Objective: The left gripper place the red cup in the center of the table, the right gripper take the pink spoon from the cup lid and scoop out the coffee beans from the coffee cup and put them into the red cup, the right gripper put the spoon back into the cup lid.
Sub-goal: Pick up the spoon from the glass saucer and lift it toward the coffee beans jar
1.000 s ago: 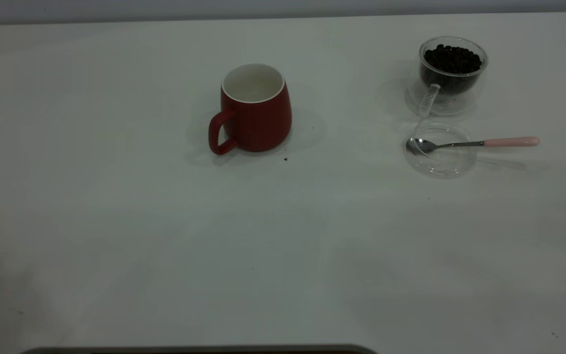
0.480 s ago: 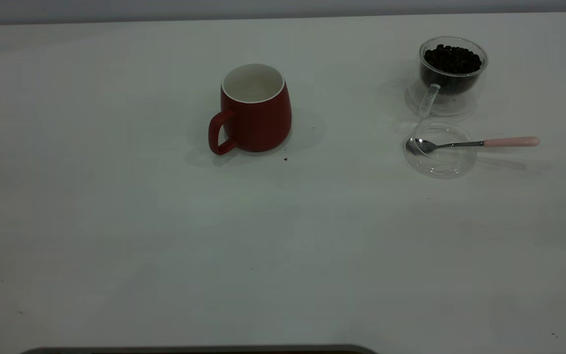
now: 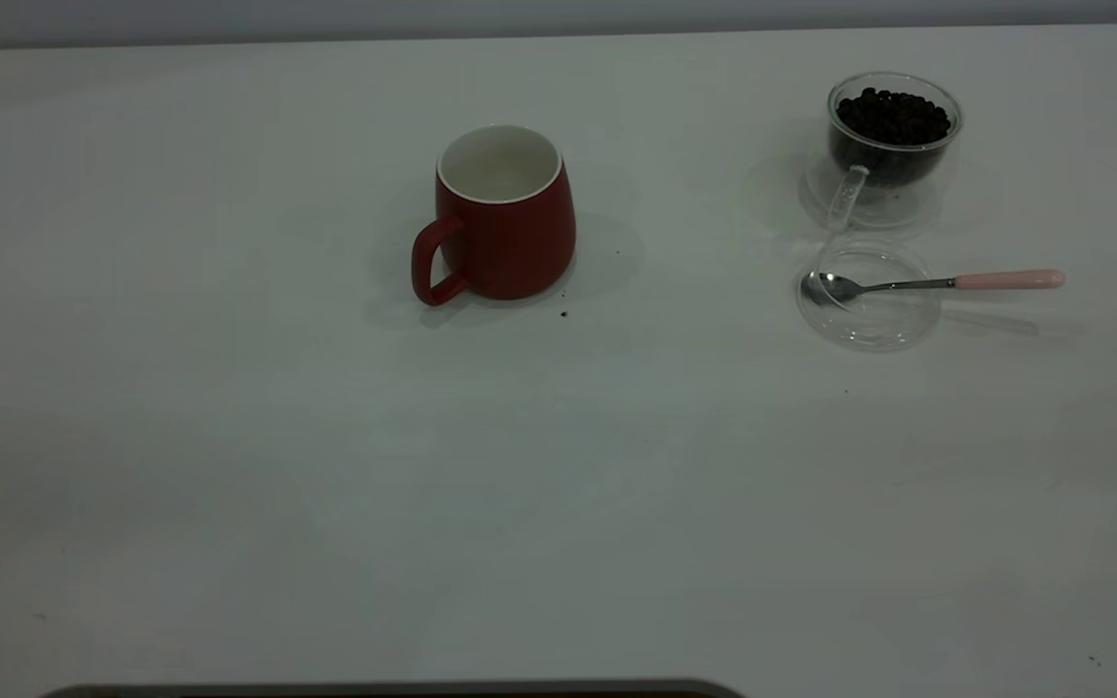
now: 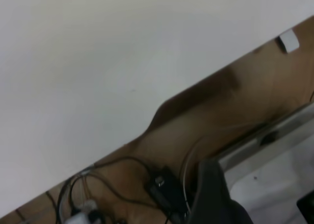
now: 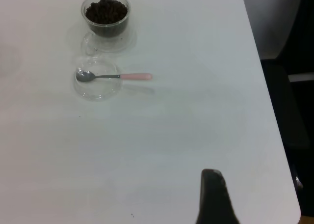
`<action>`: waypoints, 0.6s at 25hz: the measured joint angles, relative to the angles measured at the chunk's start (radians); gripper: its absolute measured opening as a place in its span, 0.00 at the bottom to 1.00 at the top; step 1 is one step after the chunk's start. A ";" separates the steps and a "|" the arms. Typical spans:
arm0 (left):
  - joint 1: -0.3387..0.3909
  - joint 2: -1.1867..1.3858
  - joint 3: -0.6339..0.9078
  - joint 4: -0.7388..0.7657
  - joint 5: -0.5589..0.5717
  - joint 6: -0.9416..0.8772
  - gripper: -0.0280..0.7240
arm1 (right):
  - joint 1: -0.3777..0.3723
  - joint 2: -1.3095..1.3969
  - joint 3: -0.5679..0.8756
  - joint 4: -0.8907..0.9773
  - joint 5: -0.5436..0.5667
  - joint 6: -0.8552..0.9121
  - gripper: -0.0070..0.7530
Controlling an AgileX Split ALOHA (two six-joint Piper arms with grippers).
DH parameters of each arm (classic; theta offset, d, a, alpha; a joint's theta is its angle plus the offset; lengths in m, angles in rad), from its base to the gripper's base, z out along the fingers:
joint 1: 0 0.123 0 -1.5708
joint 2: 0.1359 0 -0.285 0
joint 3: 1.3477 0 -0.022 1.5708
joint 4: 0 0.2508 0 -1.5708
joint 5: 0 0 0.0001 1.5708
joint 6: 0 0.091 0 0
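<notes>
metal-bowled pink spoon (image 3: 917, 284) is lying across the cup lid (image 3: 869, 296), slippery, light; grip the overhanging handle. right gripper (image 5: 214, 197) is hovering well apart; opening unclear.

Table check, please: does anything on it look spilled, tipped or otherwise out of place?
Nothing stands out. The red cup and the coffee cup stand upright, the coffee beans stay inside, and the pink spoon rests across the cup lid. Only tiny dark specks dot the table.
</notes>
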State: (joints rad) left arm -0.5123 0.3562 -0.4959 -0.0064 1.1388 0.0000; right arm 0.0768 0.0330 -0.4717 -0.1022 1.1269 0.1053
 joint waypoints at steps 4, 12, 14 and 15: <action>0.000 -0.065 0.010 -0.001 -0.013 0.000 0.80 | 0.000 0.000 0.000 0.000 0.000 0.000 0.69; 0.000 -0.149 0.010 -0.001 -0.015 0.000 0.80 | 0.000 0.000 0.000 0.000 0.000 0.000 0.69; 0.013 -0.166 0.010 -0.002 -0.015 0.000 0.80 | 0.000 0.000 0.000 0.000 0.000 0.000 0.69; 0.028 -0.175 0.010 -0.003 -0.014 0.000 0.80 | 0.000 0.000 0.000 0.000 0.000 0.000 0.69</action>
State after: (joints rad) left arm -0.4843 0.1814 -0.4861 -0.0095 1.1244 0.0000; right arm 0.0768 0.0330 -0.4717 -0.1022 1.1269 0.1053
